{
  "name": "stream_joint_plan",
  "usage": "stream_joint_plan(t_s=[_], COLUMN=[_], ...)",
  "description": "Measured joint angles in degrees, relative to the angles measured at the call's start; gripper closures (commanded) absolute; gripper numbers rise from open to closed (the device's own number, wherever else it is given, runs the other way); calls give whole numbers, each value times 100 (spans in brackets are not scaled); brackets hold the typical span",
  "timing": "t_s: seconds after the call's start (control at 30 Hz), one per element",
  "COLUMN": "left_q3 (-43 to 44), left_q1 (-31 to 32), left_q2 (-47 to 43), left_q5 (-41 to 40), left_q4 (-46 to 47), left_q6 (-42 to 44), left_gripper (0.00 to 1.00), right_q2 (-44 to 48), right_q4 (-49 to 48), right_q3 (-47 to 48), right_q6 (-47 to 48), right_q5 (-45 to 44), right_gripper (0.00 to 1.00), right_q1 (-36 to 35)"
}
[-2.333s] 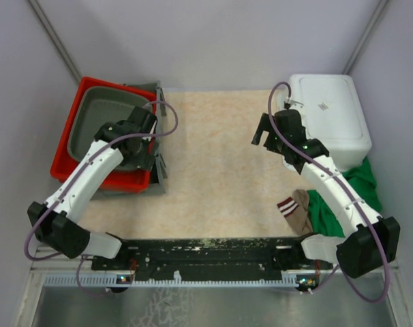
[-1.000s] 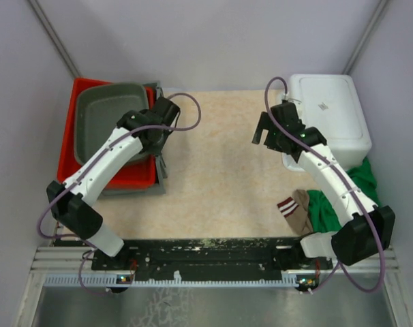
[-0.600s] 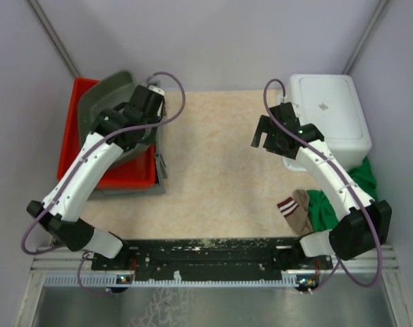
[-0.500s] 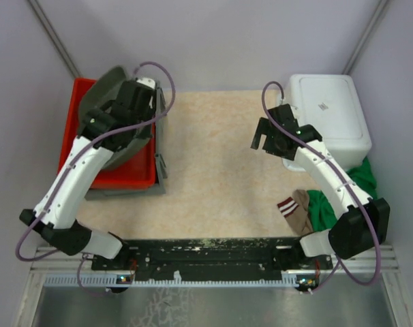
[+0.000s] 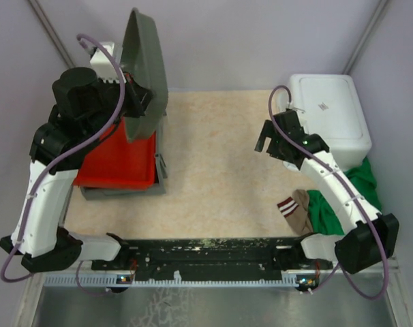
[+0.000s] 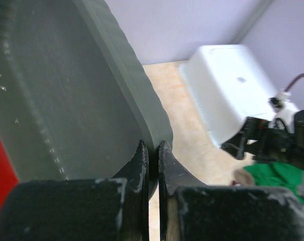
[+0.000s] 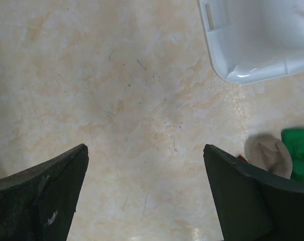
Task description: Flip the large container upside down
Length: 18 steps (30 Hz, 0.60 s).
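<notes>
Beige table — left gripper pinches grey tub upright over red crate

No text, number, brand or sign can be read in any view. A small dark mark is seen on the top of the white container at the far right of the table, and the same mark is caught in the left wrist view, but in both it is too small and blurred to be made out as lettering or a symbol.
</notes>
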<state>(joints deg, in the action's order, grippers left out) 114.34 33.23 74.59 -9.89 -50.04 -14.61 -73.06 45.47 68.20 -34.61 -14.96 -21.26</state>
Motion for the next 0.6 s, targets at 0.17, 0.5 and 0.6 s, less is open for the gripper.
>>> stream_joint_plan(t_s=[0.17, 0.5, 0.6], left_q3=[-94, -2184, -3073], left_q1=[2, 44, 52], left_q2=[181, 262, 267], left_q5=[1029, 2559, 2806], left_q4=[787, 3150, 4308], left_q6=[-551, -2212, -2922], left_gripper=[100, 100, 100], right_q2=[487, 1635, 2223], right_q4=[155, 413, 293], right_q3=[101, 1285, 1285], right_q6=[-9, 37, 114], right_q5=[-330, -1040, -1167], right_gripper=[2, 7, 7], right_q1=[0, 0, 0])
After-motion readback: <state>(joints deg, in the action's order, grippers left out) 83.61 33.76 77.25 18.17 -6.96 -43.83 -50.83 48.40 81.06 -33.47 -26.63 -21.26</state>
